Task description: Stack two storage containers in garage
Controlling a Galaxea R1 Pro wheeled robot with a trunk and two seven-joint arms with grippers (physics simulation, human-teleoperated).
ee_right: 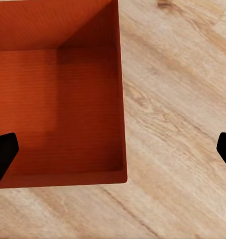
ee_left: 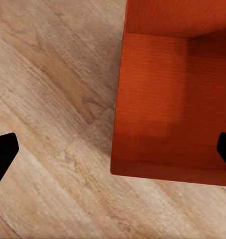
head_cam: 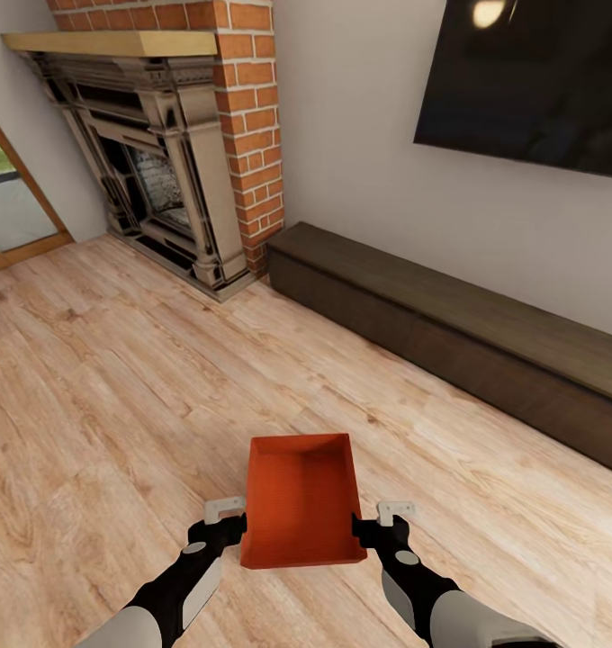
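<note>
Hands, head view: left hand (head_cam: 227, 525) and right hand (head_cam: 378, 525) spread wide, flanking the storage container (head_cam: 299, 500), one finger of each at its side walls.
Container: orange-red, rectangular, straight-walled, nothing inside; over light wood plank flooring (head_cam: 99, 387).
Room: red brick fireplace (head_cam: 162, 153), black TV (head_cam: 531, 81), long dark bench (head_cam: 459, 346).
Left wrist view: ribbed container (ee_left: 175, 99) interior, fingers (ee_left: 3, 154) apart.
Right wrist view: container (ee_right: 58, 94) likewise, fingers (ee_right: 3, 152) apart.
</note>
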